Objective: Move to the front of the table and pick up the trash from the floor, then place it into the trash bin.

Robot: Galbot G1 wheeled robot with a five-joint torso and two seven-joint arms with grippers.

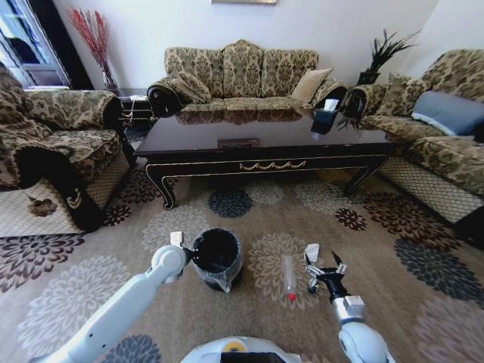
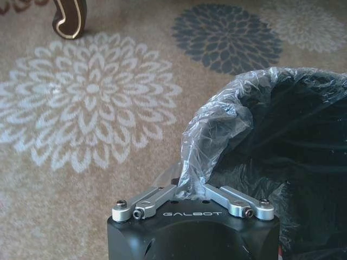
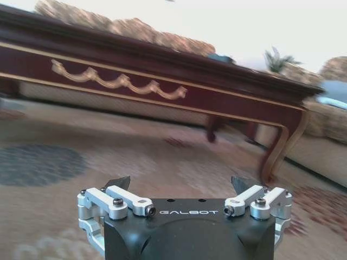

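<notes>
Floral floor, left gripper marked GALBOT pinching trash bin liner.

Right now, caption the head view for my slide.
Left tool grips the trash bin liner; open right tool hovers beside the bottle and paper scrap on the carpet.

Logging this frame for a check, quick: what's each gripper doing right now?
Left gripper: shut on the liner at the trash bin rim.
Right gripper: open, holding nothing, near the bottle and paper scrap.
</notes>
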